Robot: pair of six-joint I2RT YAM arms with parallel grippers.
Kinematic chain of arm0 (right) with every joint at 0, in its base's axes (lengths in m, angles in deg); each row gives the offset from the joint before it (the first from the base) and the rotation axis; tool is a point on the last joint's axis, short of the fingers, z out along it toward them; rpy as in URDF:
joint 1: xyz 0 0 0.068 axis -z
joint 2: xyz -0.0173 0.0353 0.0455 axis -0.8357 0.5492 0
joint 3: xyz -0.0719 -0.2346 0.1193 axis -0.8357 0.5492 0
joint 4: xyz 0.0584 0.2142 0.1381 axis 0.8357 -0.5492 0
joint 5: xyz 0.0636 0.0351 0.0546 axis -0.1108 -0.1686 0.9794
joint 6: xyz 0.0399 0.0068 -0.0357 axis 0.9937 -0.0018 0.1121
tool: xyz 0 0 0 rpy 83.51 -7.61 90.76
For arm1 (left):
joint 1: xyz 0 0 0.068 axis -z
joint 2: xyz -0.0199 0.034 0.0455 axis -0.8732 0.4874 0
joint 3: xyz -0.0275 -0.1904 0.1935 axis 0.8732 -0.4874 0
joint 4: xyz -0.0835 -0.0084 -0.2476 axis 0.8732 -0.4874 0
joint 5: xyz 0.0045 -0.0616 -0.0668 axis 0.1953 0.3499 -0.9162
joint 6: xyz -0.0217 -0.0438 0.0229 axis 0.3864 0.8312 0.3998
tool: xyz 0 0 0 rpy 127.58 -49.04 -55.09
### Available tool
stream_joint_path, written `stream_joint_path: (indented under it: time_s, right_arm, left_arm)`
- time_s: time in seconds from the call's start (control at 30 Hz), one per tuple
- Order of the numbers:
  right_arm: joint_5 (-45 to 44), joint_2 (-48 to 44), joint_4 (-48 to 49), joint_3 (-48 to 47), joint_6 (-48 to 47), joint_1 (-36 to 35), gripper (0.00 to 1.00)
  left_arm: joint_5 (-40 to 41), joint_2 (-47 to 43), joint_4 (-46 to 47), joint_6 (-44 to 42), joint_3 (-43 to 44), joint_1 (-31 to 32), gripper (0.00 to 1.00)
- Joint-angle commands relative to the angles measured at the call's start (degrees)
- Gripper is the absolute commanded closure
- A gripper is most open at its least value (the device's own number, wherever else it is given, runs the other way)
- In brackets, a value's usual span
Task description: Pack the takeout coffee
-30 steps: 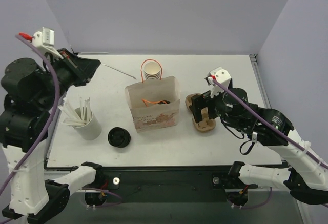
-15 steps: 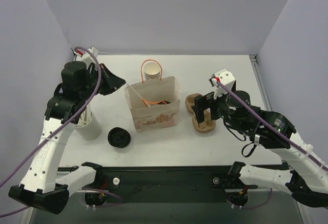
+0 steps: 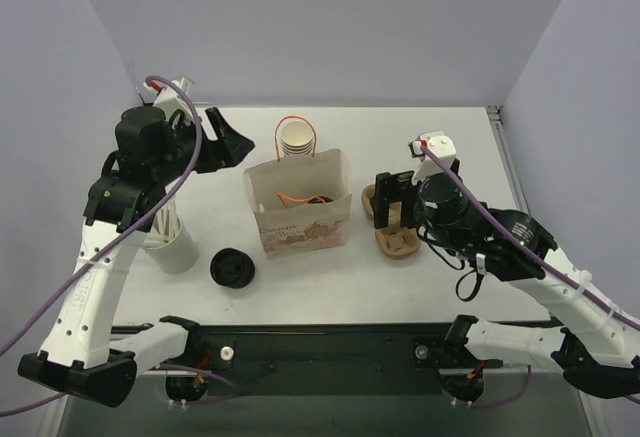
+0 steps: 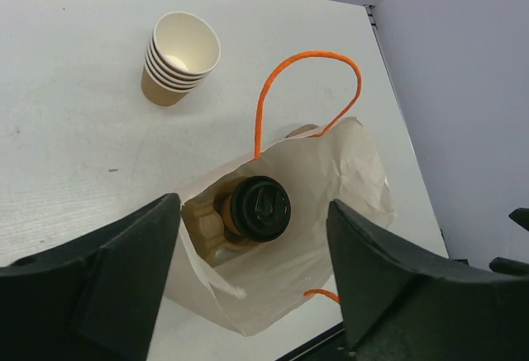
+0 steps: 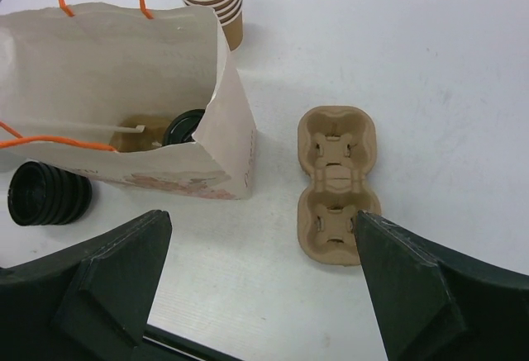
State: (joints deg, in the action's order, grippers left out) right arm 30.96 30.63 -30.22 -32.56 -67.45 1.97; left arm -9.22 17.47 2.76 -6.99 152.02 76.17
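Observation:
The takeout coffee (image 4: 260, 208), a tan cup under a black lid, stands inside the white paper bag (image 4: 347, 171) with orange handles, seated in a pulp holder. Its lid (image 5: 183, 125) also peeks over the bag's rim in the right wrist view. A thin white stick (image 5: 83, 125) lies across the inside of the bag. My left gripper (image 4: 252, 212) hangs open just above the bag's mouth (image 3: 300, 227), holding nothing. My right gripper (image 5: 260, 216) is open over bare table, beside the bag and a brown pulp carrier (image 5: 337, 175).
A stack of nested tan cups (image 3: 297, 139) stands behind the bag. A stack of black lids (image 3: 232, 268) lies front left of the bag, and next to it a white cup (image 3: 175, 247) holds stirrers. The loose pulp carrier (image 3: 400, 242) lies right of the bag.
My left arm swung in from the far left with a thin white stick, reached the bag and opened; the stick now lies in the bag. My right gripper shifted slightly left.

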Motion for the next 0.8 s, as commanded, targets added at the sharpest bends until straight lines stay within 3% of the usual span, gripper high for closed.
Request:
stream_joint_path:
  time_s: [0.0, 0.07, 0.43, 0.77]
  right_arm:
    - [-2.94, 1.83, -0.04, -1.81, 9.03, 0.31, 0.0]
    - [-2.32, 2.7, -0.04, -1.9, 10.36, 0.31, 0.0]
    - [-6.45, 3.59, 0.14, -1.29, 12.03, 0.31, 0.0]
    - [-5.84, 2.53, 0.4, -0.32, 13.61, 0.31, 0.0]
  left_arm:
    - [-1.57, -2.89, -0.48, -3.39, -0.04, 0.14, 0.09]
    - [-2.19, -4.82, -0.04, -3.74, -1.62, 0.05, 0.05]
    - [-5.44, -13.97, 4.17, -2.87, -13.39, 0.22, 0.04]
    - [-7.82, -15.38, 7.25, -1.11, -15.51, 0.31, 0.04]
